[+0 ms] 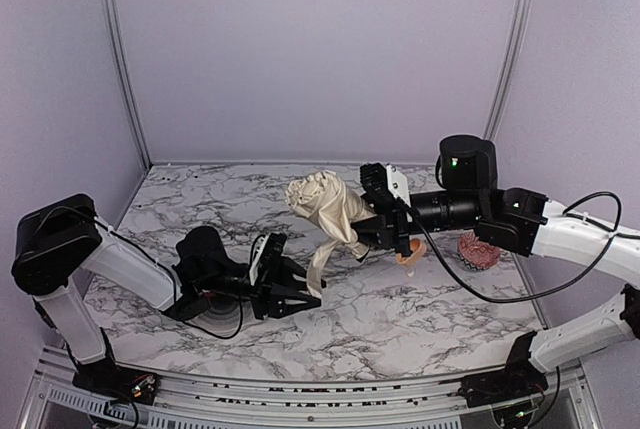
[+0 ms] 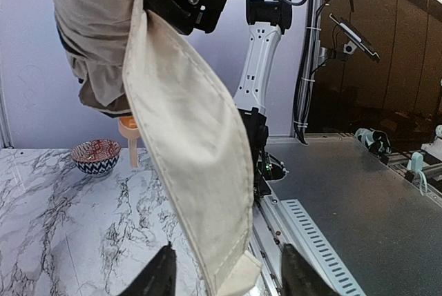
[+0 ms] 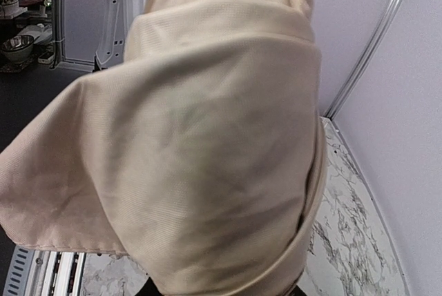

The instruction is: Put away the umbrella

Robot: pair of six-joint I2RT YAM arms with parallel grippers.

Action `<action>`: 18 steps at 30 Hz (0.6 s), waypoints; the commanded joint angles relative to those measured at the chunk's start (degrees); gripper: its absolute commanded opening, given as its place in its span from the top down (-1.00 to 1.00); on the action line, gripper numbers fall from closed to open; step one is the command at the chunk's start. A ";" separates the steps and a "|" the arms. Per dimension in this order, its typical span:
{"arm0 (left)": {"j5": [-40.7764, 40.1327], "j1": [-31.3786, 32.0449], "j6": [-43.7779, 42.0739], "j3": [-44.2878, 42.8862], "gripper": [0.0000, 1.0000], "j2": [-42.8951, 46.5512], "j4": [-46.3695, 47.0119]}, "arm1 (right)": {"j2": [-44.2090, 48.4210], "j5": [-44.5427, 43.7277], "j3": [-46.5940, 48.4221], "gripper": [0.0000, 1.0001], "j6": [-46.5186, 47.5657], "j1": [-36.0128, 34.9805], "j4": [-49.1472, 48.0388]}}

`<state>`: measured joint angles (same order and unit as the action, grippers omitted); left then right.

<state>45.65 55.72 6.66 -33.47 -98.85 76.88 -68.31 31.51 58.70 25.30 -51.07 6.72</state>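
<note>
The umbrella [image 1: 322, 199] is a bunched cream bundle held up above the table, and its fabric fills the right wrist view [image 3: 207, 158]. My right gripper [image 1: 368, 232] is shut on it near the handle end, with the fingers almost buried in the cloth. The small tan handle [image 1: 408, 257] pokes out below the gripper. A cream closing strap [image 2: 193, 158] hangs down from the bundle. My left gripper [image 2: 224, 268] is open well above the table, with the strap's end hanging between its fingers and touching neither.
A patterned bowl with a red inside [image 1: 480, 249] sits on the marble table [image 1: 420, 309] at the right, behind the right arm. It also shows in the left wrist view as the bowl [image 2: 95, 156]. The table's metal front rail [image 2: 304, 227] runs close to the left gripper.
</note>
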 commanded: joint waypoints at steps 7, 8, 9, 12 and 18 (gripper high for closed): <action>-4.98 -0.45 -5.98 0.61 1.00 0.25 -5.11 | 1.08 2.60 4.33 1.00 0.94 0.84 -0.13; -6.99 -1.10 -8.34 0.76 1.00 -0.03 -7.31 | 1.00 3.66 4.71 1.00 1.83 0.74 1.07; -8.76 -2.13 -10.47 0.62 1.00 -0.33 -10.19 | 0.97 4.93 5.00 1.00 3.15 0.64 2.23; -13.66 -5.10 -19.28 -0.93 1.00 -0.09 -19.86 | 1.11 9.13 5.45 1.00 7.17 -0.57 6.73; -25.32 -8.67 -34.28 -6.81 1.00 0.71 -33.69 | 0.02 14.20 4.86 1.00 12.35 -5.39 14.47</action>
<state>32.93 50.65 -14.90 -38.06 -98.28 60.42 -69.34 35.90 59.90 33.43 -52.88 18.81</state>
